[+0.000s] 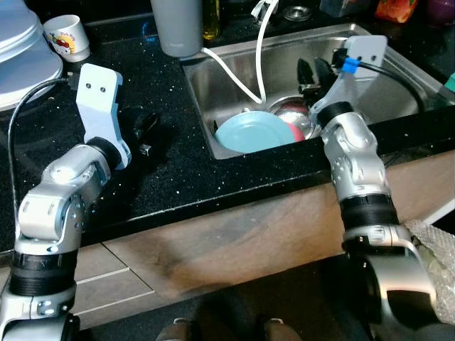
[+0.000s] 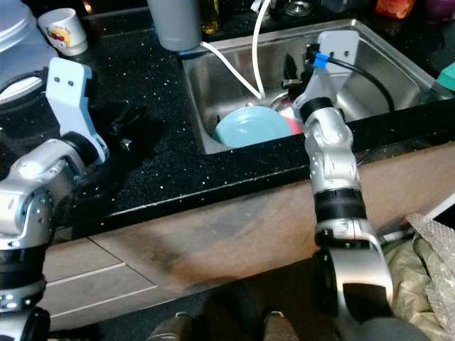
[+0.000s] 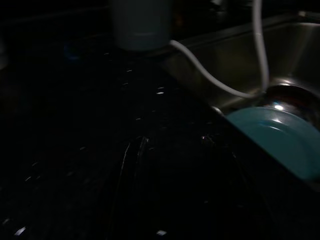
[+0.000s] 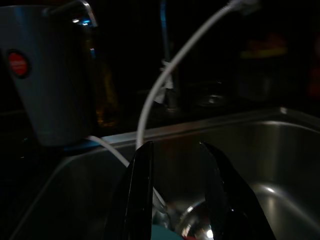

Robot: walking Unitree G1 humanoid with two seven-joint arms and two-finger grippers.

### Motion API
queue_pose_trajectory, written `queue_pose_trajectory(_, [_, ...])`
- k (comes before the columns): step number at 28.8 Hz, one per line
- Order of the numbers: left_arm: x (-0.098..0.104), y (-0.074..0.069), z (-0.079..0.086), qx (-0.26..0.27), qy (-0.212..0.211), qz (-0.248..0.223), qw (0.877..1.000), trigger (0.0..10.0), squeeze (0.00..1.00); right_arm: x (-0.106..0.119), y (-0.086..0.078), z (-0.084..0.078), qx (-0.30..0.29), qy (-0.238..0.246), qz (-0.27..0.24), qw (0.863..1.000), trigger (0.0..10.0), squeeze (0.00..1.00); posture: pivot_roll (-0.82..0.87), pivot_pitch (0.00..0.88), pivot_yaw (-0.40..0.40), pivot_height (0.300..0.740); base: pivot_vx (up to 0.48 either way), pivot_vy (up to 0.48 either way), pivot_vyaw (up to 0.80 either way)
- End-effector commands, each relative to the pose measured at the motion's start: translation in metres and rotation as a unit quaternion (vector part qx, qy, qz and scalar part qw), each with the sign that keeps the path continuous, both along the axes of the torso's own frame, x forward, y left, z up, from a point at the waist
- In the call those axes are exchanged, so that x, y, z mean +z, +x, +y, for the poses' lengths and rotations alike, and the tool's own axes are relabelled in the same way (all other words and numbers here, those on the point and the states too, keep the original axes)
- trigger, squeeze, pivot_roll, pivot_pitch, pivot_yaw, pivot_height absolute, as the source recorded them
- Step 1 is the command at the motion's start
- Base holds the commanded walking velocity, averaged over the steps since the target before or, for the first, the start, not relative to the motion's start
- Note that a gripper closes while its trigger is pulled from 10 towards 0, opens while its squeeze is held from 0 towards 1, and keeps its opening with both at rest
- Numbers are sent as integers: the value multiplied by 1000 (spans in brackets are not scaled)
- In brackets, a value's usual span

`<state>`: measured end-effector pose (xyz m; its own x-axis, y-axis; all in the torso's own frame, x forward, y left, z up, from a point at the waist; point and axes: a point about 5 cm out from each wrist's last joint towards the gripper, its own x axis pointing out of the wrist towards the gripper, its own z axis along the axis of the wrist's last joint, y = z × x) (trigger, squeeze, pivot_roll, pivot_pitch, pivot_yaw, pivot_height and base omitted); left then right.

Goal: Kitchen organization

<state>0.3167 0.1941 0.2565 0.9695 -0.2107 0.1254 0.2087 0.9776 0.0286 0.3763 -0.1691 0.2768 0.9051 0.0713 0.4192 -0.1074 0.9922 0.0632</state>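
Over the steel sink, at about one o'clock from the robot: right claw, black fingers parted by a moderate gap, nothing pinched between them, no contact that can be made out. Below the tips, down in the basin: turquoise plate leaning at the near left corner, a pink dish just beside it at three o'clock, a shiny metal bowl behind both. White hose dropping from twelve o'clock into the basin, bending just behind the plate and running back up to the grey tumbler.

At ten o'clock, above the black speckled table: left claw, low over the surface, well apart from the sink; too dark and foreshortened to tell whether spread or pressed together. Nothing seen held.

Farther back on the table: grey tumbler at twelve o'clock, near the sink's far left corner; white mug with a cherry print at eleven o'clock, beside pale stacked lids.
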Motion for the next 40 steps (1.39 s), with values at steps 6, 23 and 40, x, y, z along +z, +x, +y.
queue_pose_trajectory(6, [-9,-6,8,36,-18,5,999,10000,0,-5,-16,-3,-13,24,4,1000,10000,0,40,148,43,740,0,0,0])
queue_pose_trajectory(23, [-22,-17,4,51,-12,5,999,10000,0,-29,-44,13,35,49,56,997,10000,0,38,159,37,740,0,0,0])
queue_pose_trajectory(40, [-6,-50,-40,-256,-57,-14,965,10000,0,-23,-81,28,243,97,51,964,10000,0,41,166,28,740,0,0,0])
